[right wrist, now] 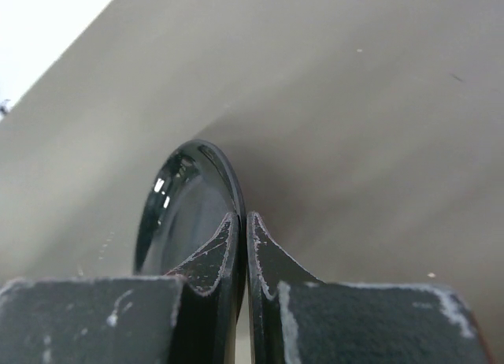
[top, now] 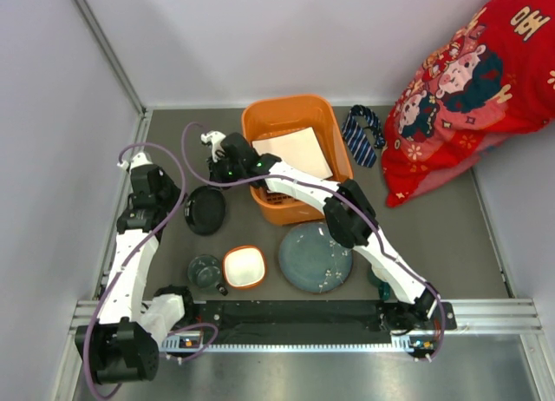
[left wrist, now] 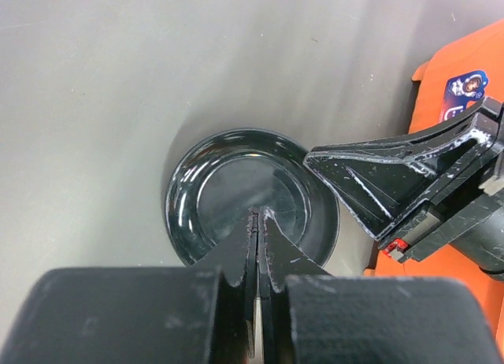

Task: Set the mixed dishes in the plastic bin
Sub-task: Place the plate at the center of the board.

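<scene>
From above, the white square plate (top: pixel 295 149) is seen lying inside the orange bin (top: pixel 286 104), and a dark dish (top: pixel 208 214) is held above the table just left of the bin. In the left wrist view, the left gripper (left wrist: pixel 257 214) is held over that dish with its fingers pressed together. In the right wrist view, the dish's rim is pinched by the right gripper (right wrist: pixel 243 217).

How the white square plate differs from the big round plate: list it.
The white square plate is plain and angular; the round plate is blue-grey and speckled. The white square plate rests inside the orange bin; the round plate lies flat on the table outside it. Both are unheld plates.
</scene>
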